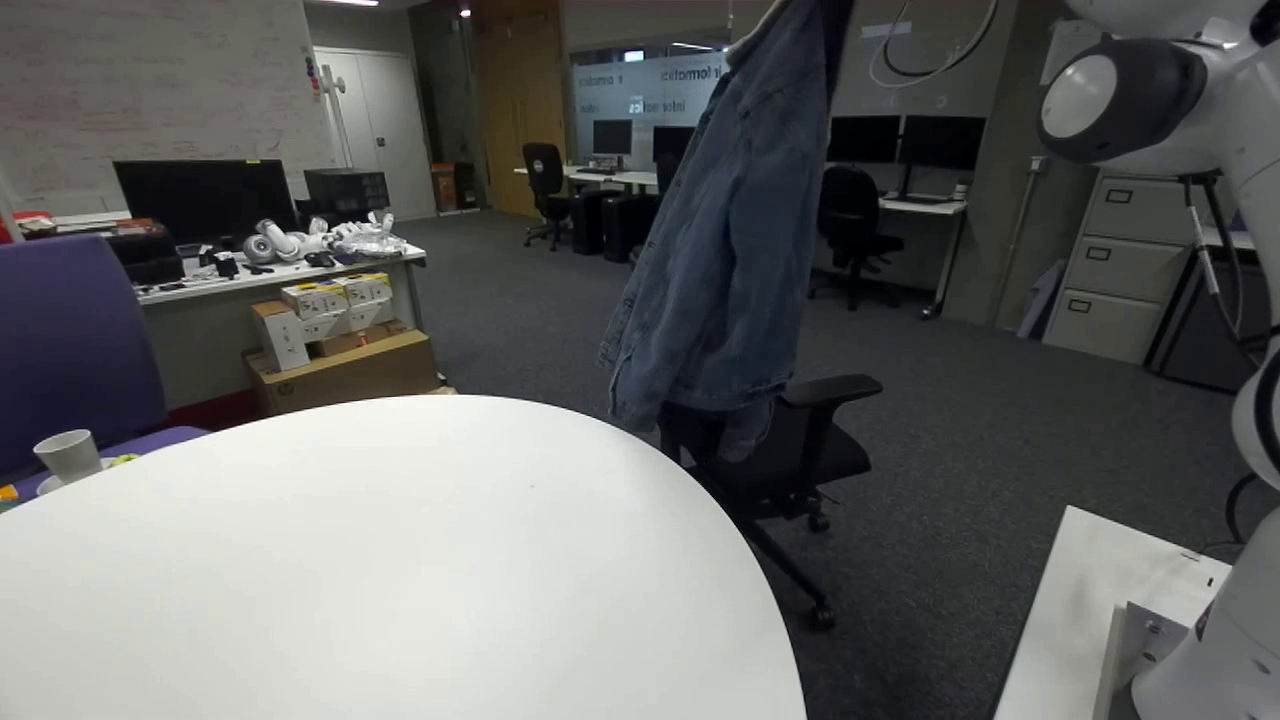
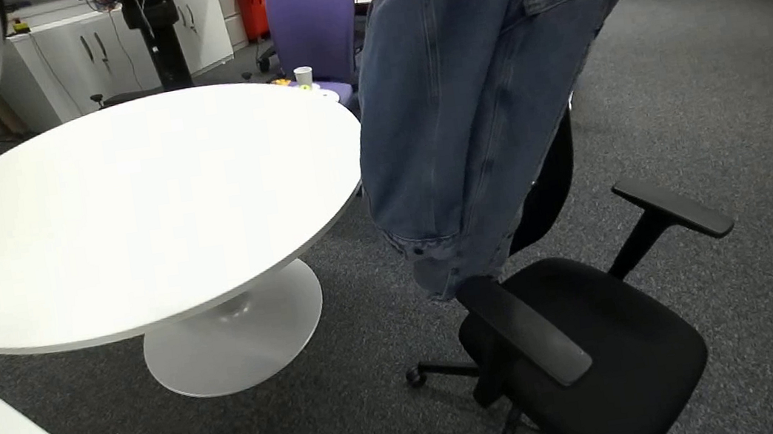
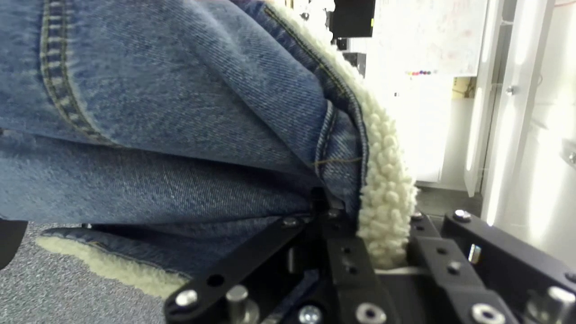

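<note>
In the wrist view the black two-fingered metal hand [image 3: 371,216] comes in from about five o'clock, clamped on the collar region of a blue denim jacket with cream fleece lining [image 3: 202,103]. From the grip, the denim spreads toward ten o'clock, while the cream fleece edge [image 3: 389,193] runs up between eleven and twelve. In both exterior views the jacket hangs in long folds.

Taking the jacket as the dial's centre, a black office chair with armrests [image 2: 606,352] lies between five and six o'clock; whether the hem touches it, I cannot tell. In an exterior view, the round, smooth white table [image 1: 420,560] sits between seven and eight.

A tapered white cup [image 1: 70,455] stands on the seat of a purple high-backed chair [image 1: 70,340], between eight and nine o'clock, with a flat white plate [image 2: 328,95] close by; the cup's inside is hidden. Near eight, small white-and-yellow cartons [image 1: 318,300] are stacked on a large brown cardboard box [image 1: 345,372], their contents unseen. At three, a grey metal filing cabinet [image 1: 1130,262] has its visible drawers shut. In an exterior view, a low white cupboard [image 2: 76,71] between nine and ten has closed doors.
</note>
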### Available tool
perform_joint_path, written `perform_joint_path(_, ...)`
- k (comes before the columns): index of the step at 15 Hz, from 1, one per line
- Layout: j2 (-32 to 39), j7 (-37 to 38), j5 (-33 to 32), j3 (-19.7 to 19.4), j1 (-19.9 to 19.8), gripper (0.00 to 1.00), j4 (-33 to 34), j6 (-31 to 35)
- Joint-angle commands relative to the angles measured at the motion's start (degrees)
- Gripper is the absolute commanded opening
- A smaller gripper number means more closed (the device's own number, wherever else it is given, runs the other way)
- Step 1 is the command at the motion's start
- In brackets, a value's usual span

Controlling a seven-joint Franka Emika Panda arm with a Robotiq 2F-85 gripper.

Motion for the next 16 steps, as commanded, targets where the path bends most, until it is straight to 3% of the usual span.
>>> perform_joint_path(1,-0.7,4.0,-0.4,-0.8,-2.3,0.03,-0.3,6.7)
perform_joint_path(8,5.7,9.7,-7.3,-4.3,-0.7,0.03,1.5,17.5)
perform_joint_path(16,8.9,2.2,-14.5,-4.4,6.7,0.03,0.9,15.5)
